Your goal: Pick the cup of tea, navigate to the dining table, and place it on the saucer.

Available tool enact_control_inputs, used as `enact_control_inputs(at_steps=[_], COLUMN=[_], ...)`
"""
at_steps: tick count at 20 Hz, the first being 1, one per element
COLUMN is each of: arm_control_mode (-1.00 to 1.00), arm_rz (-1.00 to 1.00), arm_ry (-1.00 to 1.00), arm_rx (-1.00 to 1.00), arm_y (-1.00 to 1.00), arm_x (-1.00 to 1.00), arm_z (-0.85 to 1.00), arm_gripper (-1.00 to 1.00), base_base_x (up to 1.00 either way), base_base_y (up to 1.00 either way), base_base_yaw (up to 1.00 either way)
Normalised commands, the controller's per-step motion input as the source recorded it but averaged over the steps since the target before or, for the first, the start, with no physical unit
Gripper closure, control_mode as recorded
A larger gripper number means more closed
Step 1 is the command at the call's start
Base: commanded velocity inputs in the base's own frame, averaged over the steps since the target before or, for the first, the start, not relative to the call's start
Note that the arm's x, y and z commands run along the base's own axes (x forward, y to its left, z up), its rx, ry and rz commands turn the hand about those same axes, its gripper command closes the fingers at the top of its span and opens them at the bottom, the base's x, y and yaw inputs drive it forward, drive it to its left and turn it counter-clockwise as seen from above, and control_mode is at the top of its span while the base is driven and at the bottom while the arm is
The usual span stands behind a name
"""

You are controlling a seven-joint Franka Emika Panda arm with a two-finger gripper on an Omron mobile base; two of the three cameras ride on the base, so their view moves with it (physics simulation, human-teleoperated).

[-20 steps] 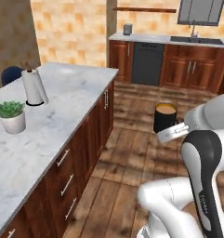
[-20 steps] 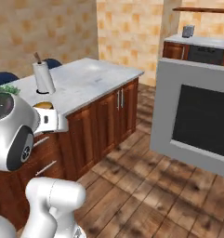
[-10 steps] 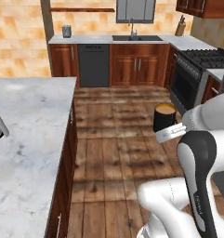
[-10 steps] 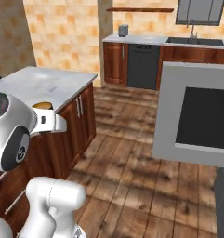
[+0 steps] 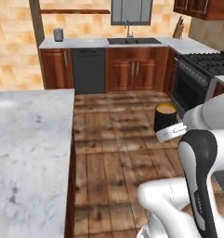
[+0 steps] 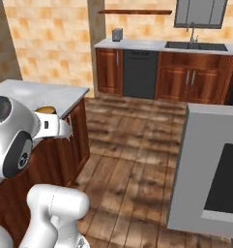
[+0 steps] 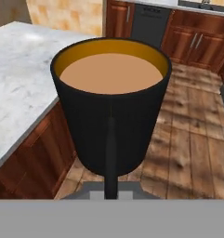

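Hanging over open floor, cup of tea [image 7: 111, 107] beside dining table [image 7: 25, 88] edge.

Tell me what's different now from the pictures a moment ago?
The whole robot turned, so the cameras swung: the plant and paper roll slid out of sight, and the far worktop with the sink now sits straight ahead. Nothing was grabbed or dropped. The claw stays shut on the cup of tea, held over the floor beside the dining table.
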Motion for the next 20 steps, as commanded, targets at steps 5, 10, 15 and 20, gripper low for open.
enact_control_inputs(at_steps=[5,10,15,20], arm_control_mode=[1.0,1.0,1.0,1.0], arm_rz=[0.0,0.0,0.0,0.0], arm_ry=[0.0,0.0,0.0,0.0], arm_rx=[0.0,0.0,0.0,0.0], arm_y=[0.0,0.0,0.0,0.0], arm_x=[0.0,0.0,0.0,0.0], arm_z=[0.0,0.0,0.0,0.0], arm_gripper=[1.0,1.0,1.0,1.0], base_base_x=[0.88,0.75,0.8,0.94], base_base_y=[0.0,0.0,0.05,0.19], base_base_yaw=[-0.31,-0.43,-0.42,-0.23])
